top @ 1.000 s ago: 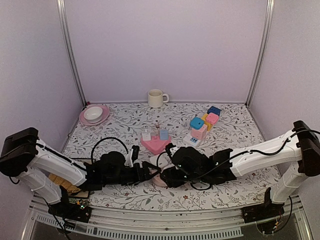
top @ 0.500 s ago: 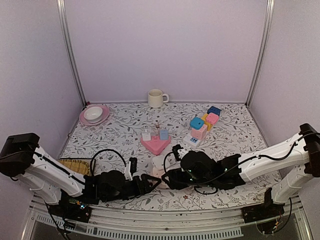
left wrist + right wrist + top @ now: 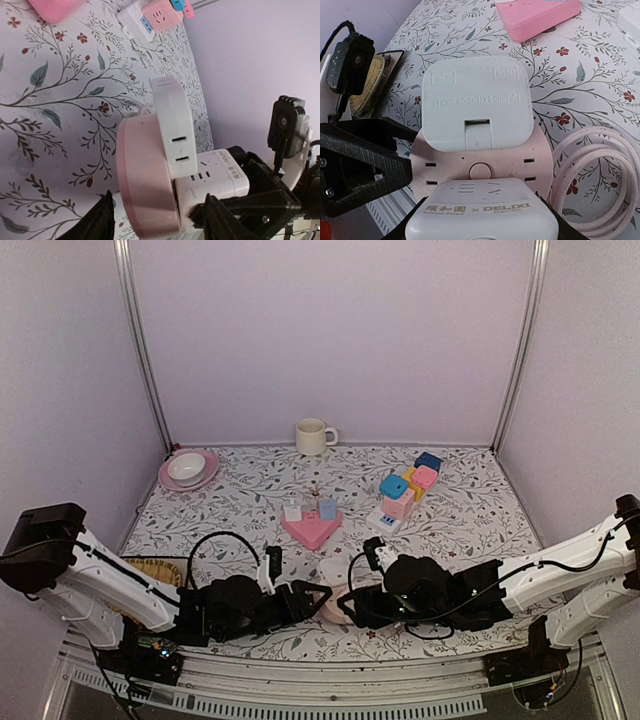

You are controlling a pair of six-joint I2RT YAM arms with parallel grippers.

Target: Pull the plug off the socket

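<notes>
Right gripper (image 3: 350, 606) is clamped on the white Delixi plug (image 3: 480, 212), which is seated against the face of the round pink extension socket (image 3: 142, 192). Left gripper (image 3: 314, 594) is set astride the socket's rim from the opposite side, its jaws partly spread; whether they press on the rim cannot be told. The socket is held on edge at the near middle of the floral desk (image 3: 250, 490), between the two arms. A white folding block (image 3: 475, 102) is stood out from the socket's face above the plug, and a coiled pink cable (image 3: 600, 175) is laid just beside it.
</notes>
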